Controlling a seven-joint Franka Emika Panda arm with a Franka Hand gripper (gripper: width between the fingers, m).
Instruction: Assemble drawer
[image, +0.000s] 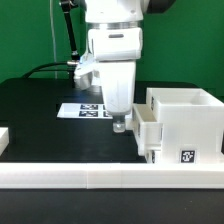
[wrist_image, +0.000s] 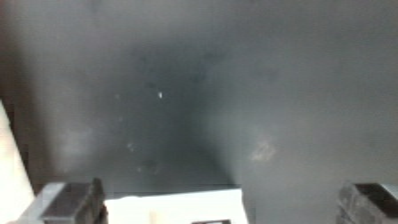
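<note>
The white drawer housing (image: 185, 125) stands on the black table at the exterior view's right, with a square tag low on its front. A small white tray (image: 146, 128) juts out of its side towards the exterior view's left. My gripper (image: 120, 125) hangs low over the table just beside that tray, pointing down. In the wrist view the gripper (wrist_image: 222, 205) is open and empty, with its fingers (wrist_image: 71, 205) wide apart. A white surface (wrist_image: 169, 208) with the edge of a black tag lies between them; I cannot tell which part it is.
The marker board (image: 90, 110) lies on the table behind the gripper. A long white rail (image: 90, 178) runs along the table's front edge. A white piece (image: 3, 140) shows at the exterior view's left edge. A white strip (wrist_image: 9, 150) borders the wrist view.
</note>
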